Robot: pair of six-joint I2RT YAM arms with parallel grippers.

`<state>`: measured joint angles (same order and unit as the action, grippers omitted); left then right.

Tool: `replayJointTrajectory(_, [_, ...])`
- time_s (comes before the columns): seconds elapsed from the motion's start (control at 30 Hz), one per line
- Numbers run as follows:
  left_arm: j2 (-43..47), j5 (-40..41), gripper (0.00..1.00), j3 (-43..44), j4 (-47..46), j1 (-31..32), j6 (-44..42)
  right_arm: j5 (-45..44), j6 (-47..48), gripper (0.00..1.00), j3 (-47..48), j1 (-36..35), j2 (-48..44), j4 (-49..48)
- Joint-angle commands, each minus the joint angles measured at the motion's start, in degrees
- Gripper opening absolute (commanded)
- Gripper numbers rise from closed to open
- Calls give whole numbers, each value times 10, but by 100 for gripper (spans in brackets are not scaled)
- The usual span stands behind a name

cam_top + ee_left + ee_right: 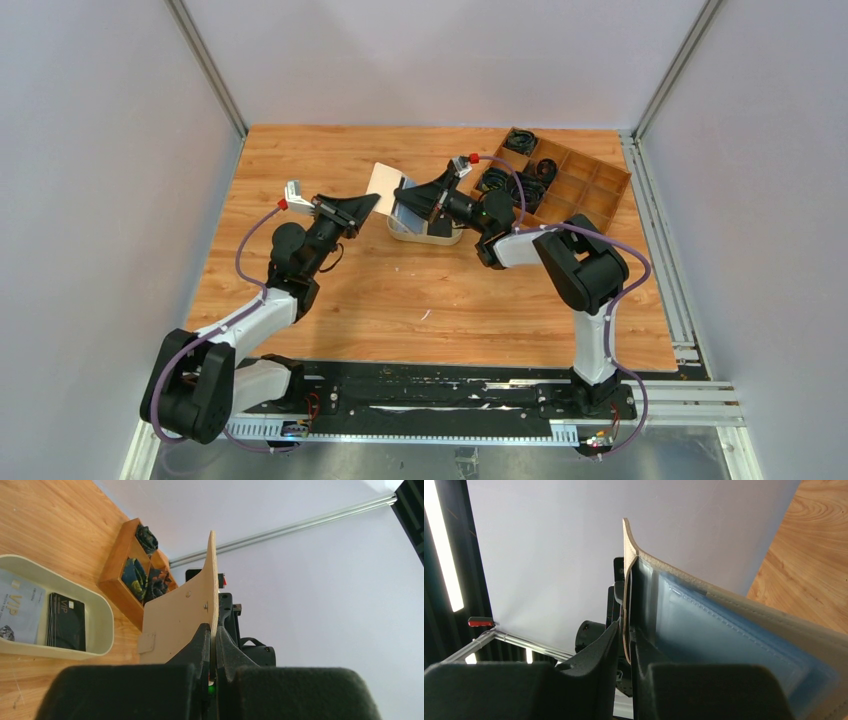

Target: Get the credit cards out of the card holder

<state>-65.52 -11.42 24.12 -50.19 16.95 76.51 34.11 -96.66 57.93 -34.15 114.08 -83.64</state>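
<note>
The beige card holder point(385, 185) hangs open in the air above the table's middle back, held between both arms. My left gripper point(368, 203) is shut on one leaf, which stands edge-on between its fingers point(212, 630) in the left wrist view. My right gripper point(412, 195) pinches the other leaf's thin edge point(625, 630). In the right wrist view the card holder point(774, 615) runs off to the right, with pale blue see-through plastic sleeves inside it.
Just under the card holder sits an oval cream dish point(425, 238), its rim point(102, 610) near in the left wrist view. It holds a pale blue VIP card point(20, 605) and a black card point(67, 622). A brown compartment tray point(580, 185) stands at the back right.
</note>
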Motion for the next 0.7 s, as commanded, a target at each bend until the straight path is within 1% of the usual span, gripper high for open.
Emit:
replayJointTrajectory(0.0, [-4, -9, 0, 6, -25, -1, -2, -10, -3, 16, 15, -13, 8, -30])
replayJointTrajectory(0.1, [-4, -9, 0, 4, -27, -2, -1, -10, -3, 14, 15, -13, 10, -31])
replayJointTrajectory(0.33, [-4, -10, 0, -1, -33, -4, 0, -14, -4, 0, 16, -14, 14, -33])
replayJointTrajectory(0.57, [-3, -10, 0, -7, -28, -8, 1, -6, 0, 0, 17, -13, 12, -32])
replayJointTrajectory(0.6, [-3, -13, 9, -7, -24, -10, 1, -1, 4, 0, 18, -13, 10, -25])
replayJointTrajectory(0.63, [-3, -16, 15, -4, -19, -13, 1, 5, 11, 0, 18, -13, 5, -16])
replayJointTrajectory(0.67, [-4, -22, 26, -2, -14, -17, 1, 12, 20, 0, 16, -13, 1, -2])
